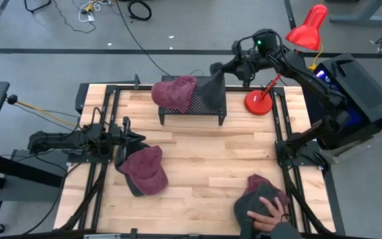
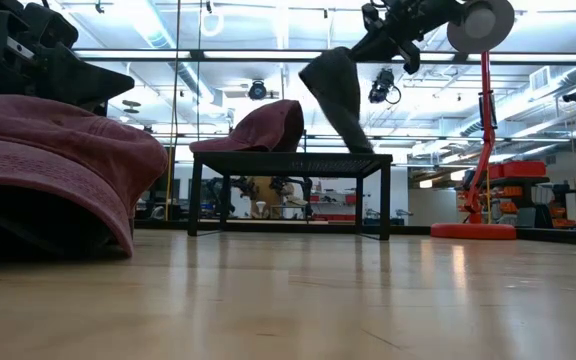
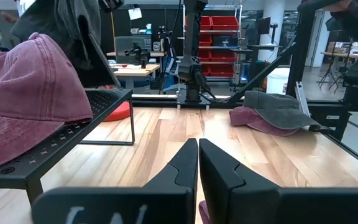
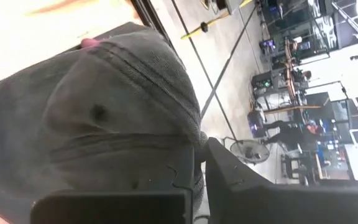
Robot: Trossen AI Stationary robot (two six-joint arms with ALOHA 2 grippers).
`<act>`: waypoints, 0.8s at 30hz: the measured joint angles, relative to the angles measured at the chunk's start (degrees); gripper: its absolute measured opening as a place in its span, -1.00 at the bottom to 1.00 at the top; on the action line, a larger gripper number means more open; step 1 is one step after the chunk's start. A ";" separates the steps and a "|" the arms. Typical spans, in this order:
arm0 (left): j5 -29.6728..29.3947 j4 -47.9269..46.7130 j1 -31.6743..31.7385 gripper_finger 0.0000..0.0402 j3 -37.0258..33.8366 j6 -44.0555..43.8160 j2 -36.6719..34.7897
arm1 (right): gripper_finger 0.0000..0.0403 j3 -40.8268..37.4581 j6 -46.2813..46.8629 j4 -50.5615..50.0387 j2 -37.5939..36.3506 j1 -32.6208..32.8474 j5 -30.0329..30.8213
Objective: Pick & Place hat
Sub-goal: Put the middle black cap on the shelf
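A black mesh rack point(image 1: 191, 106) stands at the table's far middle. A maroon hat point(image 1: 174, 91) sits on the rack's left half. My right gripper point(image 1: 221, 68) is above the rack's right end, shut on a grey hat point(image 1: 212, 91), which hangs below it point(image 2: 340, 95). A maroon hat lies on top of a grey one on the table at the near left, just in front of my left gripper point(image 1: 136, 137). That gripper waits level and shut point(image 3: 197, 158), touching nothing. My right gripper pinches the grey hat's upper edge point(image 4: 188, 140) between its two fingers, coming from the table's right and slanting down. The hat hangs below the fingers, its crown facing the wrist camera. Its lower end point(image 2: 360, 146) reaches the rack's top at the right end.
A red desk lamp point(image 1: 260, 101) stands right of the rack, its shade point(image 1: 307, 28) beyond the far edge. At the near right a person's hand point(image 1: 267, 214) rests on another grey hat point(image 1: 260, 196). Black rails point(image 1: 280, 133) run along both table sides.
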 joint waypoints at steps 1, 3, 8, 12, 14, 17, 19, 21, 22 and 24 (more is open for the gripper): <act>0.00 0.00 0.02 -0.90 -0.02 -0.02 0.00 | -0.95 0.00 -0.02 0.00 0.02 -0.05 0.02; 0.00 0.00 0.01 -0.90 -0.01 -0.01 0.00 | -0.95 0.00 -0.14 -0.11 0.02 -0.46 -0.05; 0.00 0.00 0.01 -0.90 -0.01 -0.01 0.00 | -0.95 0.00 -0.38 -0.18 -0.09 -1.23 0.03; 0.00 0.00 0.00 -0.90 -0.02 -0.02 0.00 | -0.95 -0.02 -0.42 -0.33 -1.58 -2.58 -0.15; 0.00 0.00 0.00 -0.90 -0.02 -0.02 0.00 | -0.95 -0.02 -0.26 -0.26 -2.37 -3.19 -0.55; 0.00 0.00 0.02 -0.90 0.00 0.00 0.00 | -0.95 -0.02 -0.12 -0.69 -3.19 -4.16 -1.28; 0.00 0.00 0.00 -0.90 -0.01 -0.01 0.00 | -0.95 -0.02 0.86 -0.76 -3.95 -4.94 -2.87; 0.00 0.00 0.00 -0.90 -0.02 -0.01 0.00 | -0.95 -0.02 1.76 -1.53 -4.69 -6.07 -5.31; 0.00 0.00 0.00 -0.90 -0.02 -0.02 0.00 | -0.95 -0.02 2.41 -2.11 -4.85 -6.59 -6.69; 0.00 0.00 0.00 -0.90 -0.02 0.00 0.00 | -0.95 -0.02 3.15 -3.55 -4.88 -7.69 -9.21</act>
